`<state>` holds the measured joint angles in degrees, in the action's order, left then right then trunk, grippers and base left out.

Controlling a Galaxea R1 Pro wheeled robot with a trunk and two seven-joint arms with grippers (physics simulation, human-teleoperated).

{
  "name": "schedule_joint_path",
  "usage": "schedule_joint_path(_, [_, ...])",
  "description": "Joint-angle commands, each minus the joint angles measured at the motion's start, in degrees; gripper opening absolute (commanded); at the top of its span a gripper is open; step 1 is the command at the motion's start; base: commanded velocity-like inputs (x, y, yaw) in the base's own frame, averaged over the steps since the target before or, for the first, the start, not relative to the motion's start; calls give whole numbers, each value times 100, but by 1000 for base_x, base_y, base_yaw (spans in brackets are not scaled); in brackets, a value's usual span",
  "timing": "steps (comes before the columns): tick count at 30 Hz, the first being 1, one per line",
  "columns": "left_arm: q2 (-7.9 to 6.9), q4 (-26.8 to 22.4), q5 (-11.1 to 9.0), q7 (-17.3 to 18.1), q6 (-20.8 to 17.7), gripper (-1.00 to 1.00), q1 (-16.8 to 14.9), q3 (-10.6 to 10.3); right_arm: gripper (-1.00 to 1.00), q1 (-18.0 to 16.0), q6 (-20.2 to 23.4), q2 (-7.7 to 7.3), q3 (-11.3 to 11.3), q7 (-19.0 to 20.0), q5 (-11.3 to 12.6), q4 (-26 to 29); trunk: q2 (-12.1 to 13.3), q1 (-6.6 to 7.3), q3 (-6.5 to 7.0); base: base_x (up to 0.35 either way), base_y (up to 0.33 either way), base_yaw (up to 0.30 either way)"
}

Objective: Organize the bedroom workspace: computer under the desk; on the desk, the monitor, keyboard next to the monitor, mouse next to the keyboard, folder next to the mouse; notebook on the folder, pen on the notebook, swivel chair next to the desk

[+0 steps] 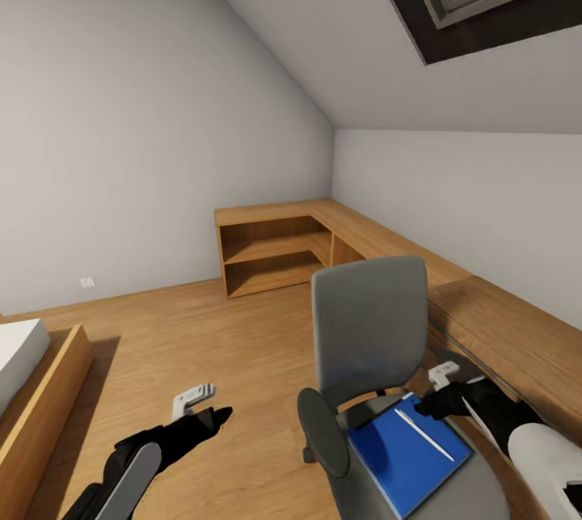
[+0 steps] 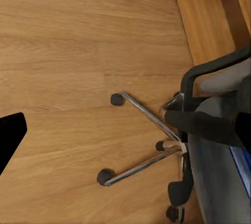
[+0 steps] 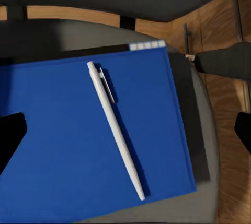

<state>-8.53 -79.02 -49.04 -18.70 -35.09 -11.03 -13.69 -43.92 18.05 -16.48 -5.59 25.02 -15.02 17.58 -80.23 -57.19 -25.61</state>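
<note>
At the far left a bed (image 1: 20, 366) edge showed on the plank floor (image 1: 202, 326), with a low light-wood cabinet (image 1: 275, 249) against the wall beyond. The left claw (image 1: 196, 399) hovered low over bare floor, well apart from any task item; whether its fingers were spread or pressed together could not be told.

Toward the middle stood the swivel chair (image 1: 368, 326), its star base and castors visible in the left wrist view. On its seat lay the folder (image 1: 408, 451), with the pen (image 1: 424, 434) resting diagonally on top. A dark slab edge peeked out from under the folder in the right wrist view, possibly the notebook.

The right claw (image 1: 444, 375) hung just above the folder's far corner, apparently spread and pinching nothing.

By my reading, the task was at an early stage: folder and pen remained on the chair, and every placement on the counter was yet to be done.
</note>
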Motion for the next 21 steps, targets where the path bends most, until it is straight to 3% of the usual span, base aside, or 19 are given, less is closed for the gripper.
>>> schedule_joint_path(1, [-6,2,-61,-57,-14,100,-5,3,100,-2,1,-12,-30,49,-44,-6,-4,0,-7,0,0,0])
schedule_joint_path(4, [-18,55,-62,-54,-47,100,-5,161,100,-2,-61,-40,-30,114,-157,-69,-4,0,-7,0,0,0])
schedule_joint_path(6, [72,74,-64,-57,-56,100,-5,433,100,-2,-82,-53,-30,131,-205,-186,-44,-22,-25,0,0,0])
schedule_joint_path(11, [180,78,-21,-60,-52,100,-5,498,100,-2,-89,-107,-30,133,-215,-226,-245,-132,-114,0,0,0])
schedule_joint_path(21, [210,80,-9,-49,-58,100,-5,524,100,-2,-176,-174,-30,128,-218,-244,-646,-351,-294,0,0,0])
